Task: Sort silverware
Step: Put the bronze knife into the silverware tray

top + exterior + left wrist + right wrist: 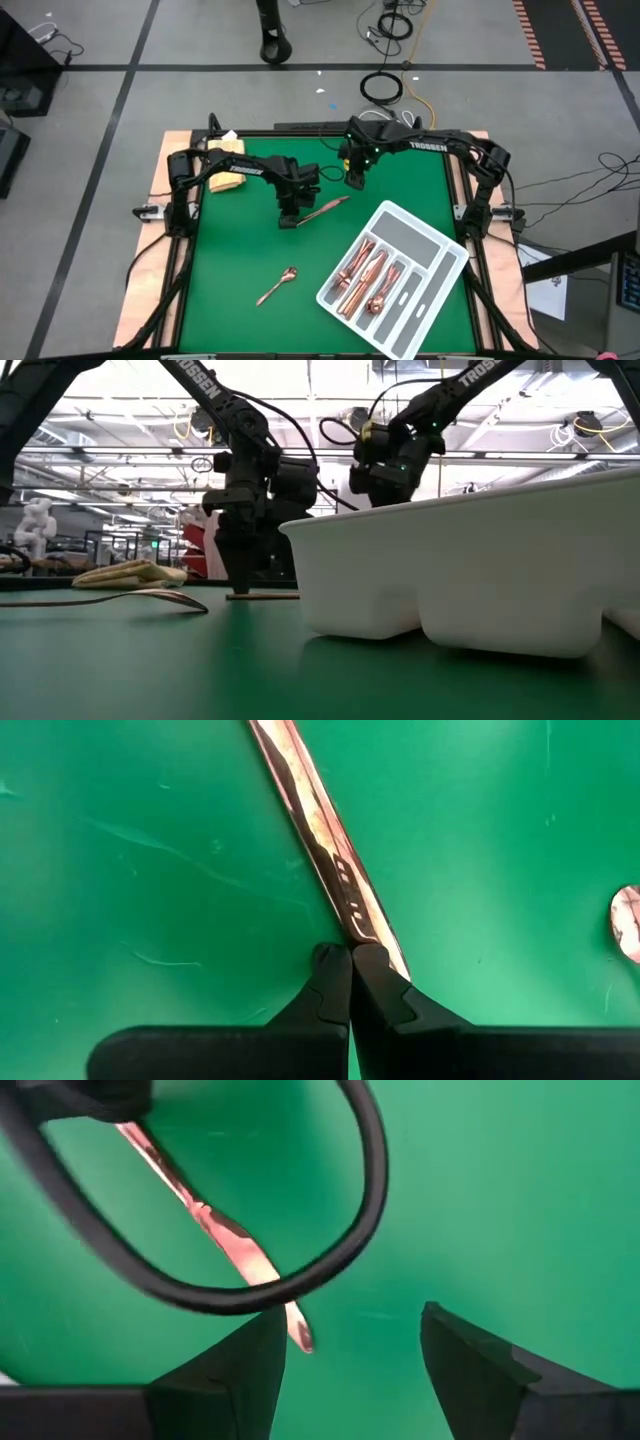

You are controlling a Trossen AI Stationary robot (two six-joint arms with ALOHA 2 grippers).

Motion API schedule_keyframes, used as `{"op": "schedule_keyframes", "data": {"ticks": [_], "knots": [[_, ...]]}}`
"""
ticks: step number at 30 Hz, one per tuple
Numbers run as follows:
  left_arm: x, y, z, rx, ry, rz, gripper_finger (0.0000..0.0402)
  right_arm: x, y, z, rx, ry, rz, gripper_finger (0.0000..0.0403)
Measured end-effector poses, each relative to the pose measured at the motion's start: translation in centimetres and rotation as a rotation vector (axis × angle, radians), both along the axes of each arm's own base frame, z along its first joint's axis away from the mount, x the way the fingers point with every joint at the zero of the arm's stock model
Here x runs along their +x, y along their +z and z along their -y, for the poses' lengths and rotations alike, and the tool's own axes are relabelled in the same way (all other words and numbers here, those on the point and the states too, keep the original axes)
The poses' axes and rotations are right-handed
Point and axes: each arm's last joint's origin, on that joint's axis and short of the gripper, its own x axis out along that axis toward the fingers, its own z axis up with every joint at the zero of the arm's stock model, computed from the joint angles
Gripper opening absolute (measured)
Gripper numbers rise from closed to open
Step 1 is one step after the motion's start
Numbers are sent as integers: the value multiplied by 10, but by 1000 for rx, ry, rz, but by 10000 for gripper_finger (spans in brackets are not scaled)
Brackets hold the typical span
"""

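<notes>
A copper knife [322, 210] lies flat on the green table, slanting toward the far right. My left gripper [290, 219] is shut at its handle end. My right gripper [355, 181] hangs open above the table near the knife's blade end [240, 1255], touching nothing; a black cable loop [365, 1200] crosses its wrist view. A copper spoon [277, 288] lies alone toward the near edge. Several more copper pieces [362, 278] lie in the white divided tray [415, 235] at the near right. My left gripper touches the knife's handle end [372, 925] with its shut fingertips [335, 965]. They come from above, slanting down, roughly in line with the knife. The last bit of the handle runs under one fingertip. The knife lies flat on the table [265, 596].
A folded yellow cloth [228, 165] lies at the far left corner. The tray's tall white wall [450, 570] fills the right of the low view. Bare green table lies between the spoon, the knife and the left edge.
</notes>
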Motion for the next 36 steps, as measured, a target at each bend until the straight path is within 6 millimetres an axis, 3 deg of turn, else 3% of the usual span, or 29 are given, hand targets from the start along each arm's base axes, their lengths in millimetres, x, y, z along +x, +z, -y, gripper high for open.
{"op": "schedule_keyframes", "data": {"ticks": [6,18,26,36], "knots": [[1,0,-1,4,9,4,0,-7,-22,-4,108,-112,-16,217],[1,0,0,7,10,5,0,-10,-55,-29,191,-146,-4,217],[3,0,4,17,-7,5,0,-5,-60,-33,203,-174,27,217],[3,0,5,13,-7,8,0,7,-93,-42,357,-154,-11,217]]}}
